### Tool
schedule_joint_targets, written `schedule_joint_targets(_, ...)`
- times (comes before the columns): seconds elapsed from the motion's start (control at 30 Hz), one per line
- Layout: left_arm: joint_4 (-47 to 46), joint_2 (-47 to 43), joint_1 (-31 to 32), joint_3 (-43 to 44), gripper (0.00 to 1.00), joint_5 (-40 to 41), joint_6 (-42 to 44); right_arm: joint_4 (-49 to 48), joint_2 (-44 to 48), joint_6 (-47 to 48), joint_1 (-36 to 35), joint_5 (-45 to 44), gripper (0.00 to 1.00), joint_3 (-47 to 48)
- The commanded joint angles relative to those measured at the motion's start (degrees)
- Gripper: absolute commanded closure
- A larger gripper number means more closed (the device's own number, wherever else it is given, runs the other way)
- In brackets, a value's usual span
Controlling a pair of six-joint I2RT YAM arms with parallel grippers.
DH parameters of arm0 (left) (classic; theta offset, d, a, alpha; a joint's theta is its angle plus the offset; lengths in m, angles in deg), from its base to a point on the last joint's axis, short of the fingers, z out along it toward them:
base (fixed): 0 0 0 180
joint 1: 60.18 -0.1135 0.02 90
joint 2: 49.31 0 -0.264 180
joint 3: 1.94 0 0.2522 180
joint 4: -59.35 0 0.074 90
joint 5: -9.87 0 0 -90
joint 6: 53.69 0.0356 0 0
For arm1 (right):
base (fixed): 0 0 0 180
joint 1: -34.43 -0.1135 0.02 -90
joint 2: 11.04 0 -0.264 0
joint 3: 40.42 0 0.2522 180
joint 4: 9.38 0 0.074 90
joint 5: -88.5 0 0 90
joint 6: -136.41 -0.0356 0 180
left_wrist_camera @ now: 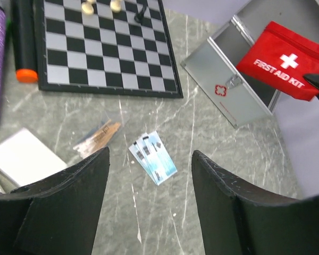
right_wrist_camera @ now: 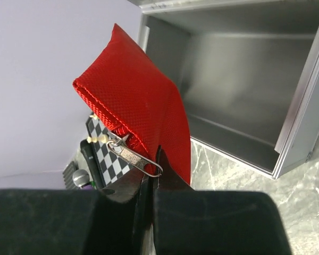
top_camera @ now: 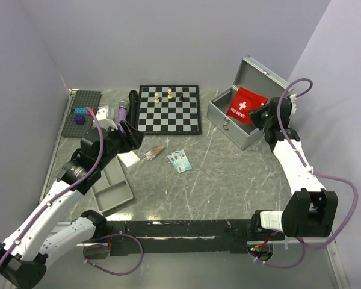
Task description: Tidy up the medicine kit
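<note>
My right gripper [top_camera: 260, 114] is shut on the edge of a red first aid pouch [top_camera: 245, 104], holding it over the open grey metal case [top_camera: 237, 129]. In the right wrist view the pouch [right_wrist_camera: 135, 111] hangs from my closed fingers above the case's bare interior [right_wrist_camera: 239, 101]. My left gripper [top_camera: 131, 136] is open and empty, hovering above the table. In the left wrist view a blue packet strip [left_wrist_camera: 152, 157] and a clear bag of wooden sticks [left_wrist_camera: 98, 136] lie on the table between its fingers. The strip [top_camera: 180, 161] and sticks [top_camera: 154, 152] sit mid-table.
A chessboard [top_camera: 169, 109] with a few pieces lies at the back. A black microphone [top_camera: 133, 106], a purple microphone [top_camera: 121, 111] and a grey baseplate [top_camera: 78, 111] with bricks are at back left. A grey tray [top_camera: 111, 183] and a white box [top_camera: 129, 158] lie at the left.
</note>
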Motion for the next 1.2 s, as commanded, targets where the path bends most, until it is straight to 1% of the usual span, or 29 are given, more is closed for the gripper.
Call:
schedule_joint_targets(0.0, -4.61, -1.23, -0.07, -1.76, 0.34, -2.32, -2.5, -6.89, -1.5, -6.14, 1.77, 4.43, 1.0, -0.11)
schedule_joint_targets(0.17, -4.7, -0.44, -0.16, -1.5, 0.34, -2.76, -2.59, -10.14, -5.63, -10.89, 2.13, 4.43, 1.0, 0.32)
schedule_joint_targets(0.2, -4.61, -0.44, -0.08, -1.5, 0.34, -2.85, -2.77, -10.24, -6.6, -11.95, 2.39, 4.95, 1.0, 0.32)
schedule_joint_targets(0.23, -4.7, -0.27, -0.07, -1.67, 0.34, -2.85, -2.77, -12.76, -7.57, -13.0, 2.48, 5.74, 1.0, 0.32)
schedule_joint_targets(0.37, -5.23, -0.35, -0.07, -2.64, 0.34, -2.94, -3.38, -14.02, -11.87, -15.64, 2.57, 7.5, 1.0, 1.72)
schedule_joint_targets(0.67, -4.79, 0.44, -0.07, -3.43, 0.34, -2.24, -3.21, -16.47, -17.94, -17.05, 2.48, 8.83, 1.0, 3.75)
schedule_joint_targets(0.77, -4.7, 0.88, -0.07, -3.34, 0.34, -2.06, -3.12, -15.61, -19.35, -15.57, 2.57, 9.7, 1.0, 4.97)
schedule_joint_targets(0.8, -4.79, 1.14, -0.07, -3.34, 0.34, -1.97, -3.12, -14.99, -19.61, -14.25, 2.57, 9.97, 0.97, 5.5)
schedule_joint_targets(0.87, -4.61, 1.49, -0.16, -3.26, 0.34, -1.79, -3.21, -14.19, -19.44, -12.23, 2.57, 10.32, 0.73, 6.21)
schedule_joint_targets(0.93, -4.53, 2.02, -0.16, -3.08, 0.34, -1.97, -3.21, -13.93, -18.57, -10.56, 2.57, 10.15, 0.47, 6.39)
schedule_joint_targets(1.0, -4.09, 2.55, -0.08, -2.73, 0.34, -1.88, -3.21, -12.01, -17.69, -8.89, 2.57, 9.36, 0.32, 7.26)
schedule_joint_targets(1.03, -3.91, 2.81, -0.07, -2.47, 0.34, -1.88, -3.21, -10.86, -17.33, -7.84, 2.57, 8.66, 0.25, 7.79)
schedule_joint_targets(1.07, -4.0, 2.99, -0.07, -2.38, 0.34, -2.06, -3.3, -9.29, -17.07, -6.52, 2.48, 8.3, 0.23, 8.32)
schedule_joint_targets(1.17, -4.0, 3.16, -0.07, -2.29, 0.33, -2.23, -3.21, -6.73, -15.05, -3.53, 2.39, 6.19, 0.19, 9.11)
